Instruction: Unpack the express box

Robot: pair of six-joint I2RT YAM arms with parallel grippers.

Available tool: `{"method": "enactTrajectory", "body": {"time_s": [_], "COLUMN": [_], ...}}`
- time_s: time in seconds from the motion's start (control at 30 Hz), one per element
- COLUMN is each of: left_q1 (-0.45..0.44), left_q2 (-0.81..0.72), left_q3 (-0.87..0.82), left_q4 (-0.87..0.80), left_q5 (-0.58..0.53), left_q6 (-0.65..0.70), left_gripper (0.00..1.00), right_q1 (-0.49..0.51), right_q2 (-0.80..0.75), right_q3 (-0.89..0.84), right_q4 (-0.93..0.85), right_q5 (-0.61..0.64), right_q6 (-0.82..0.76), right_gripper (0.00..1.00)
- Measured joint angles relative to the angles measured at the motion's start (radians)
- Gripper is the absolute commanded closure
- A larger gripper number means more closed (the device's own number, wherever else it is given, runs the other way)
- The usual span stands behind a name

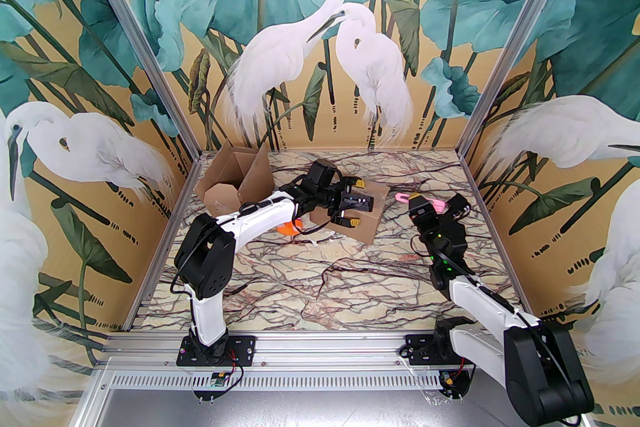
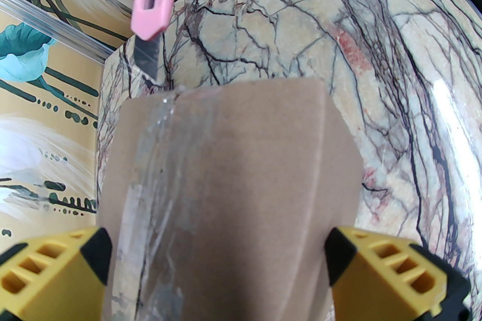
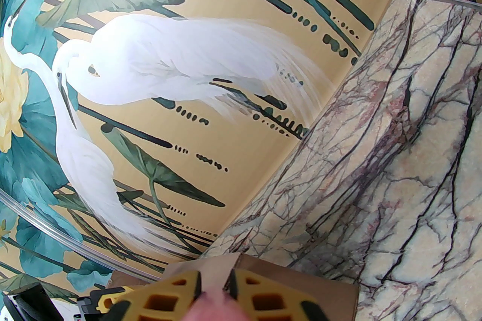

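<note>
Top external: sealed express box lies near the middle of the marble table, slightly toward the back. A second cardboard box, flaps open, stands in the back-left corner. A small orange object lies under the left forearm.

Left gripper is released, with its jaws spread wide above the near end of the sealed box. In the left wrist view one yellow finger sits at each side of the carton; I cannot tell whether they touch it. Clear tape runs lengthwise along the top seam, wrinkled.

Right gripper is clenched on a pink utility knife and hangs just right of the box. Left wrist view: the blade is extended and angled down, its tip near the far edge of the box, close to the taped seam but apart from it.

Right wrist view: yellow fingers pinch the pink handle, with a corner of cardboard directly below.
</note>
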State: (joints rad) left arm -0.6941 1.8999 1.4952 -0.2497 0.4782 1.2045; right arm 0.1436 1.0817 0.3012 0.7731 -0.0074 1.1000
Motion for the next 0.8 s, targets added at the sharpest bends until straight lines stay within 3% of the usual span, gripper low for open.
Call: {"method": "enactTrajectory", "body": {"time_s": [0.8], "left_q1": [0.000], "left_q2": [0.000], "left_q3": [-0.010], "left_q4": [0.000], "left_q5": [0.000], "left_q6": [-0.007], "left_gripper": [0.01], "right_q1": [0.000], "right_q2": [0.104], "right_q3": [0.000], "right_q4": [0.096], "right_q5": [0.003], "right_q6": [0.032], "right_gripper": [1.00]}}
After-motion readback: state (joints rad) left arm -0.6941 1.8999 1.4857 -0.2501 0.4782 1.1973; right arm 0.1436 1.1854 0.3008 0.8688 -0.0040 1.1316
